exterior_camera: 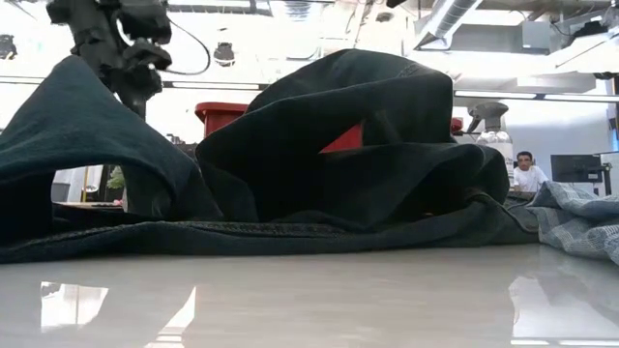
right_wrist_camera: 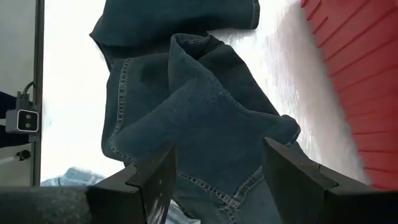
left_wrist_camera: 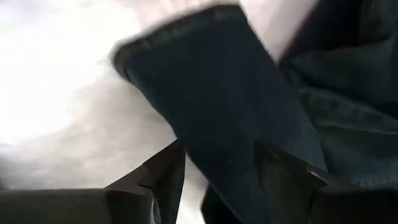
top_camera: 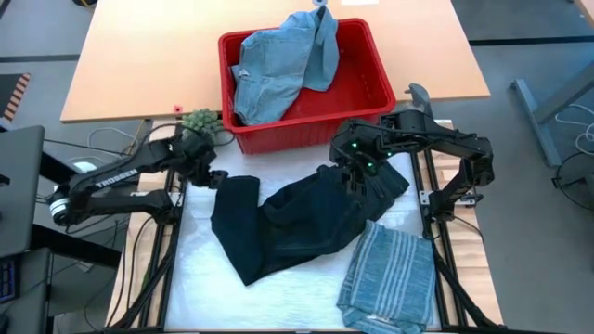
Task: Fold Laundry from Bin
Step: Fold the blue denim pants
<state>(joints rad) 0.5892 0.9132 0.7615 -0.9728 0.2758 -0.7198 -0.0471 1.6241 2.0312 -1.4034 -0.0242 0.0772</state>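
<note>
From above, the red bin [top_camera: 367, 70] sits at the far side of the white-covered desk [top_camera: 195, 278], with light blue denim pieces [top_camera: 278, 60] heaped inside it and draped over its far rim. In front of the bin the dark navy trousers [top_camera: 278, 232] lie crumpled across the desk, and the folded blue-grey striped shirt [top_camera: 388, 278] rests near the desk's front right corner, touching the trousers' edge. The left claw [top_camera: 212, 176] hangs at the trousers' upper left corner; the right claw [top_camera: 357, 181] is over their upper right part. At desk level, the trousers [exterior_camera: 329, 155] rise in two humps, a piece of the bin [exterior_camera: 343, 138] shows through a gap, the shirt [exterior_camera: 580, 222] lies at the right edge, and a person [exterior_camera: 527, 172] sits far behind. In the left wrist view, the left claw [left_wrist_camera: 217, 171] has its fingers part open above a trouser leg [left_wrist_camera: 224, 112]. In the right wrist view, the right claw [right_wrist_camera: 217, 168] hangs open above the trousers [right_wrist_camera: 211, 106], with the bin's wall [right_wrist_camera: 360, 74] beside.
</note>
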